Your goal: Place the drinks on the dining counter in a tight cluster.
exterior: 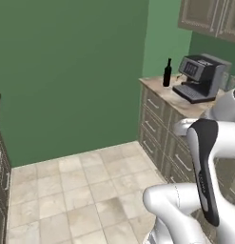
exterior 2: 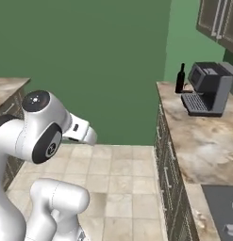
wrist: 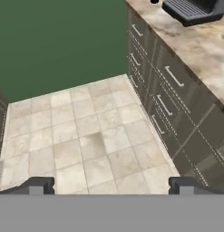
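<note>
**Wine bottle not yet fetched, nothing in hand**

You had the gripper (wrist: 111, 186) spread wide and carrying nothing, its two finger tips standing far apart over bare floor tiles (wrist: 86, 136). By my reading, you were early in the job: no drink was in your grasp, and the dining counter was not in front of you, so I could not judge whether any drink already stood there.

Count what you could see: one drink, the tall slim black wine bottle (exterior: 167, 73), upright on the shorter marbled counter (exterior 2: 203, 141), just beside the coffee machine (exterior: 200, 77), at the end nearest the green wall. There was one coffee machine and one bottle; the other two drinks were not to be counted here.

What likely remained for you was reaching that bottle, gripping it, and carrying it across to the cluster.
</note>
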Motion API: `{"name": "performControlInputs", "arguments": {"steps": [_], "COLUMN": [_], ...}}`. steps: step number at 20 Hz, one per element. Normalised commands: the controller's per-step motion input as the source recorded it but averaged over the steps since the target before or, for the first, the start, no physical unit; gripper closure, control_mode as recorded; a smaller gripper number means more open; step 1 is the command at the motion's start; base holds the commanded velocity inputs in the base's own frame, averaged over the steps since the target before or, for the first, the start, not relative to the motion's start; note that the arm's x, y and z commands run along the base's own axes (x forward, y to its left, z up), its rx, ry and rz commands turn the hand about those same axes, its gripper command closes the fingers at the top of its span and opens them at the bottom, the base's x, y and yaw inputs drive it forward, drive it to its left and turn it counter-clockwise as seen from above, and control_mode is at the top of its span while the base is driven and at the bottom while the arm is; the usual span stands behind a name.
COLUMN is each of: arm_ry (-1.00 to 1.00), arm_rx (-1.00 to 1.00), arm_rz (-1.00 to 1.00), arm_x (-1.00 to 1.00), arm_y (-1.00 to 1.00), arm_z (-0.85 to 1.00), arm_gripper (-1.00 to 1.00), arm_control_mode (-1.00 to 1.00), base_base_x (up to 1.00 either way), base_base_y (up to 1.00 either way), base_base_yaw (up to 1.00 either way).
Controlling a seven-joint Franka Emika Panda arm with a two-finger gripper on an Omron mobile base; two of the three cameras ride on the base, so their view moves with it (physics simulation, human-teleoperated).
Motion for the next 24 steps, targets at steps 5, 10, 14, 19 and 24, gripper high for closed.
{"name": "performControlInputs", "arguments": {"steps": [5, 10, 14, 19, 24], "arm_ry": [0.00, 0.00, 0.00, 0.00, 0.00], "arm_rx": [0.00, 0.00, 0.00, 0.00, 0.00], "arm_rz": [0.00, 0.00, 0.00, 0.00, 0.00], "arm_x": [0.00, 0.00, 0.00, 0.00, 0.00], "arm_y": [0.00, 0.00, 0.00, 0.00, 0.00], "arm_z": [0.00, 0.00, 0.00, 0.00, 0.00], "arm_gripper": [-1.00, -1.00, -1.00, -1.00, -1.00], "arm_control_mode": [1.00, 1.00, 1.00, 1.00, 1.00], "base_base_x": [1.00, 1.00, 1.00, 1.00, 1.00], "base_base_y": [0.27, 0.05, 0.00, 0.03, 0.12], "base_base_yaw": [0.28, 0.25, 0.02, -0.26, -0.42]}}
